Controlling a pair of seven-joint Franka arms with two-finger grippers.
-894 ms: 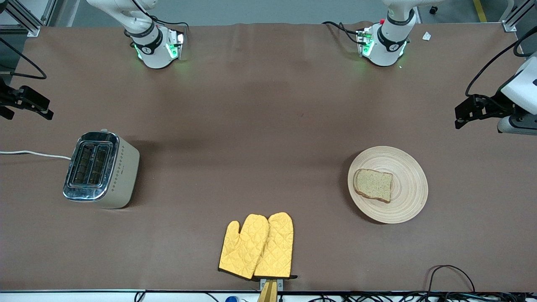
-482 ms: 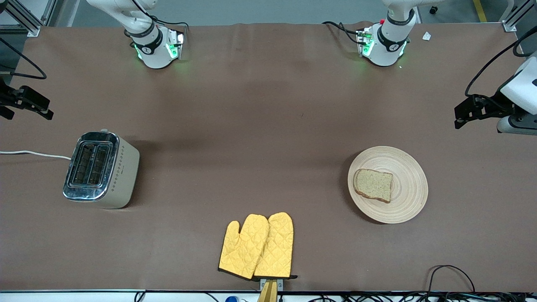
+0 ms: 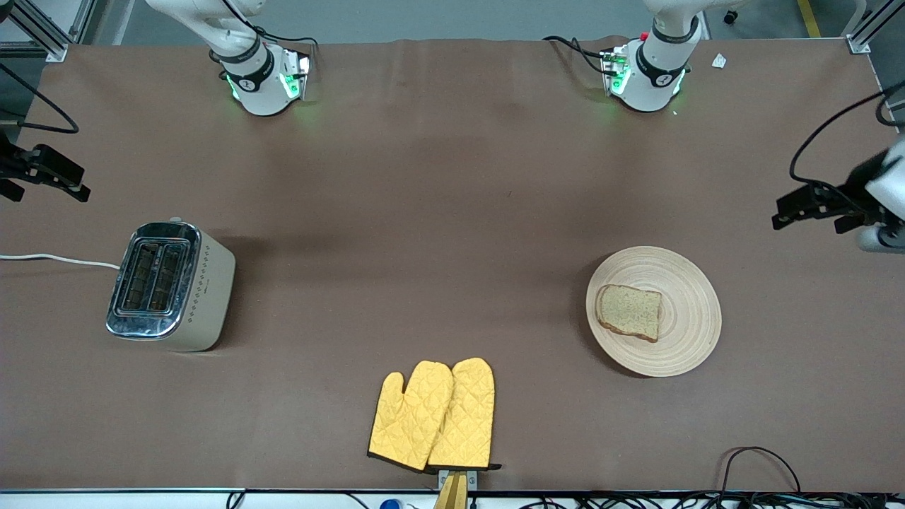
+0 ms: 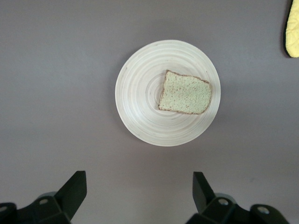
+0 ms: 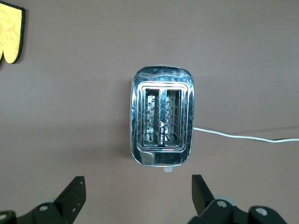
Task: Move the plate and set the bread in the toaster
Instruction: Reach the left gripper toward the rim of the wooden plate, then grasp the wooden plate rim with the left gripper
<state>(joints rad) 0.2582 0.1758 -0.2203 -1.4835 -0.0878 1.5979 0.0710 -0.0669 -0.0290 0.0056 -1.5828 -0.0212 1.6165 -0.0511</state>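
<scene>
1. We see the bread (image 3: 629, 312) lying flat on the plate (image 3: 689, 346), toward the left arm's end of the table.
2. Toaster (image 3: 170, 285) stands upright at the right arm's end, both slots bare, white cord (image 3: 56, 259) trailing off.
3. Left gripper (image 4: 138, 193) is up high over the table near the plate, jaws released, holding nothing.
4. Right gripper (image 5: 138, 196) is high near the toaster, jaws released, holding nothing.
5. Yellow oven mitts (image 3: 433, 416) lie at the table edge nearest the front camera.

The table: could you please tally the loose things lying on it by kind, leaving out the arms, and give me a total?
Round light tan wooden plate: 1
Square slice of speckled brown bread, on the plate: 1
Boxy cream toaster with chrome top: 1
Yellow quilted oven mitts, lying side by side: 2
Total: 5
</scene>
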